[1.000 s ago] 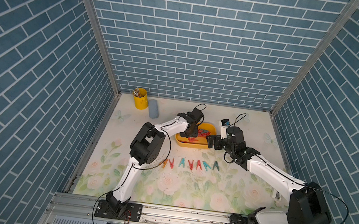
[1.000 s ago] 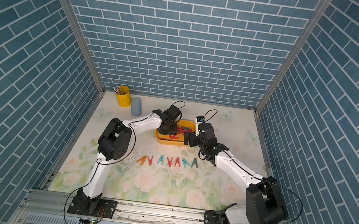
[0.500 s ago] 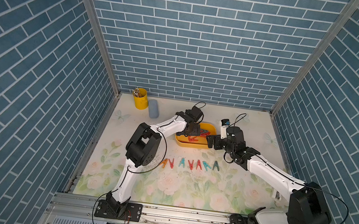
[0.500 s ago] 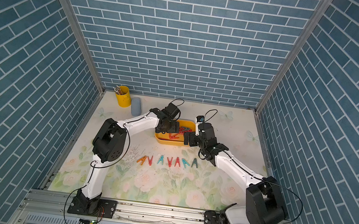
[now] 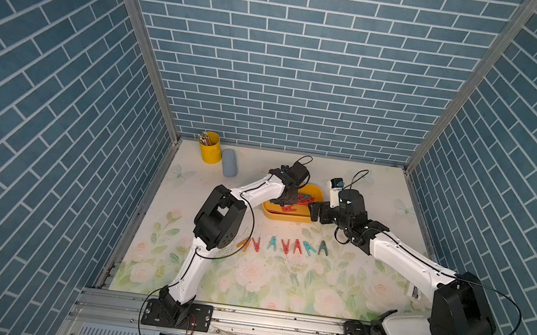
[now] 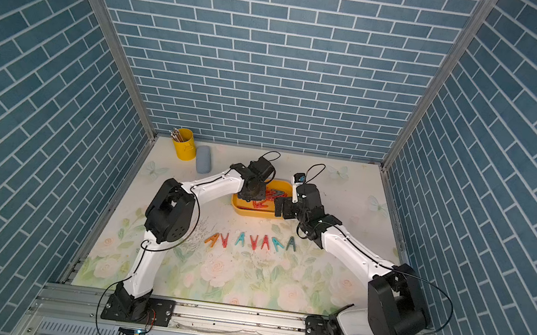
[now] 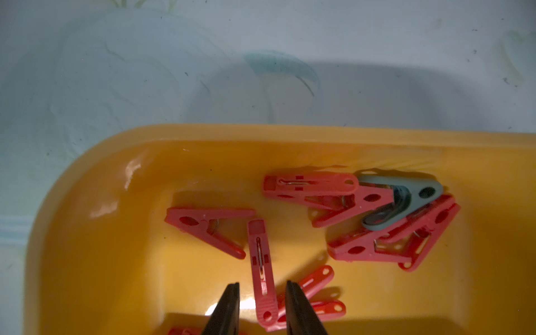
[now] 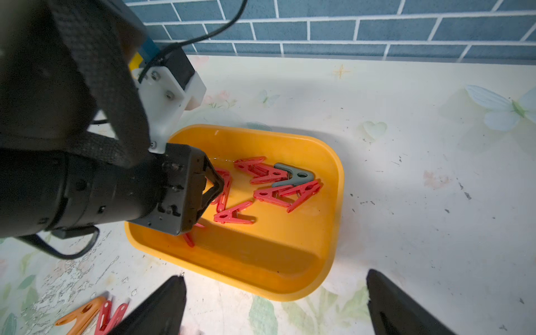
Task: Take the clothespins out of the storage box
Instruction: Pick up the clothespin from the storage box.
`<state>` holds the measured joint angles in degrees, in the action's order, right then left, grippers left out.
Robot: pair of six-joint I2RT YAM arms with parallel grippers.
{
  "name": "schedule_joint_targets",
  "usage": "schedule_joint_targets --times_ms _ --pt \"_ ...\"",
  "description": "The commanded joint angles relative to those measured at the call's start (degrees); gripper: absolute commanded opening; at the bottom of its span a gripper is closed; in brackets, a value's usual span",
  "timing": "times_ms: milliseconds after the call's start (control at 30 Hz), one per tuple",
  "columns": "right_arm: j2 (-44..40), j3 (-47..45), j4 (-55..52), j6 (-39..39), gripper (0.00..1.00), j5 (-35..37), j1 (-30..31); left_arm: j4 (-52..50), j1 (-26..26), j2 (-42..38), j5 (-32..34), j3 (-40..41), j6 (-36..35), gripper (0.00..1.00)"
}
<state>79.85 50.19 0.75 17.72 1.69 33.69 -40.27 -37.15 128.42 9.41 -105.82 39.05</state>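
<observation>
The table (image 5: 280, 282) with the flower print carries everything. The yellow box (image 5: 288, 217) stands near its middle, between the two arms, as both top views show. Well apart from the box, toward the back corner on the left arm's side, stands a yellow cup (image 5: 209, 148) with thin sticks in it, and just beside the cup a grey case (image 5: 229, 163) lies flat. The right gripper (image 8: 275, 274) hovers just beside the box on the right arm's side, with its jaws spread wide and nothing between them. The left gripper (image 7: 262, 285) reaches down inside the box; its jaws are only a little apart and stand on both sides of one red peg (image 7: 261, 261), with a thin gap visible on each side, so it does not clamp the peg yet. The other pegs (image 8: 272, 194) in the box are red, loose and partly over each other, and one grey peg (image 7: 406, 200) lies on the pile near a box wall. In front of the box, on the table, a row (image 5: 286, 246) of seven pegs lies side by side: one orange, three red, three bluish
</observation>
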Motion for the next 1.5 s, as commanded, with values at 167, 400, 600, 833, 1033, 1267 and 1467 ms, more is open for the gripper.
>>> schedule_joint_targets --times_ms 167,400,600,833,1033,1267,1467 --pt "0.04 -0.29 1.06 0.57 0.99 0.02 -0.21 -2.17 -0.01 4.25 0.18 -3.04 -0.2 0.34" --pt "0.21 -0.19 1.0 0.48 0.99 0.41 -0.22 -2.09 0.12 5.35 -0.49 -3.68 -0.38 0.13" --pt "0.39 0.09 1.02 0.48 0.99 0.15 -0.21 -1.91 0.12 2.53 -1.09 -3.05 -0.2 0.06" --pt "1.44 1.36 1.82 0.47 0.99 -2.18 -0.21 5.47 0.28 -8.47 -5.09 5.53 0.32 0.06" --pt "3.16 2.73 4.03 0.88 0.99 -5.66 -0.07 13.67 1.67 -19.35 -11.59 17.31 0.64 0.06" --pt "5.91 4.64 6.52 1.27 0.99 -10.08 1.13 21.21 4.21 -31.82 -15.91 32.68 1.37 0.06" --pt "9.09 7.2 7.79 1.16 0.99 -11.96 3.58 25.23 8.95 -43.34 -20.04 46.67 1.5 0.07"
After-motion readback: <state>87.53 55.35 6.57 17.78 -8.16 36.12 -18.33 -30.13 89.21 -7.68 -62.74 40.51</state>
